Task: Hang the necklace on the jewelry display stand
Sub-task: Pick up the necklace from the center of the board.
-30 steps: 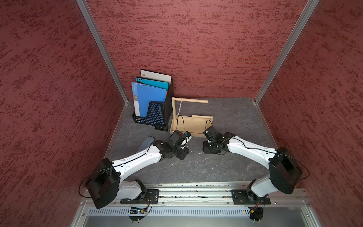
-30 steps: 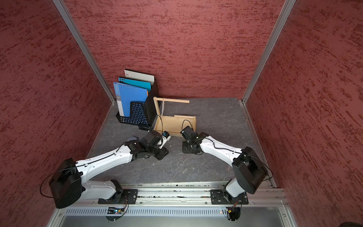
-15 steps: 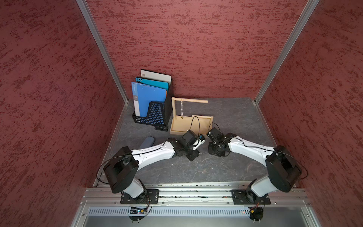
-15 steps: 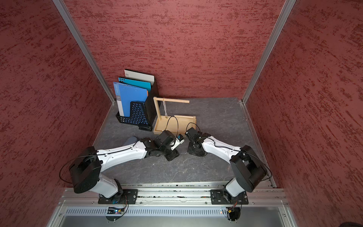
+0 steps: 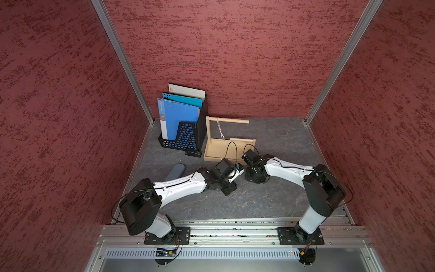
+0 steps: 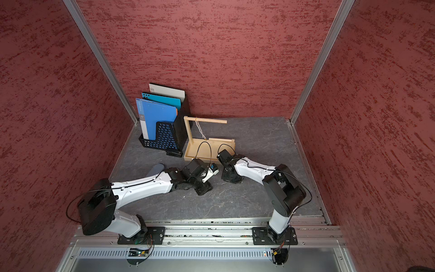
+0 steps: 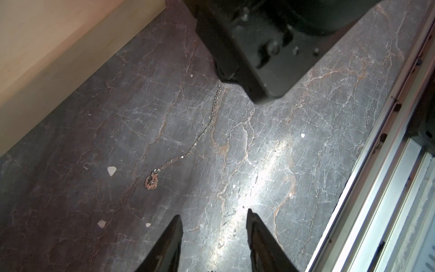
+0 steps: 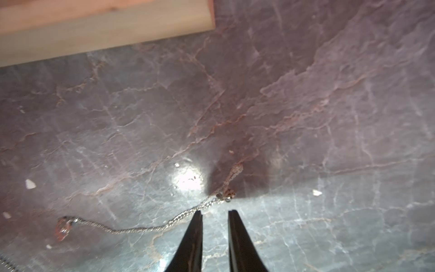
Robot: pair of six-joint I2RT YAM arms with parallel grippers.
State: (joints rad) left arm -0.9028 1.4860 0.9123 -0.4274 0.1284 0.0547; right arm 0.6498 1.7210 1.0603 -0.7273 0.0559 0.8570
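Lying flat on the grey marbled tabletop (image 5: 259, 200), the necklace (image 7: 213, 113) sits just in front of the jewelry display stand (image 5: 211, 159), clear of its tray base. Its thin chain runs from a small reddish pendant (image 7: 150, 182) up under the right gripper (image 8: 215, 211).

That gripper points down at the chain with its jaws drawn close, only a narrow gap between them. The chain crosses just beyond the tips. Nothing looks pinched, though the blurred wrist view does not show whether a tip touches the links.

The left gripper (image 7: 213, 213) hovers low beside it, jaws parted about halfway and empty, with the pendant ahead of them.

On the stand, a beaded chain (image 5: 220, 129) hangs from the long dowel (image 5: 231, 120). A black mesh file rack (image 5: 186, 139) with blue folders stands beside the stand.
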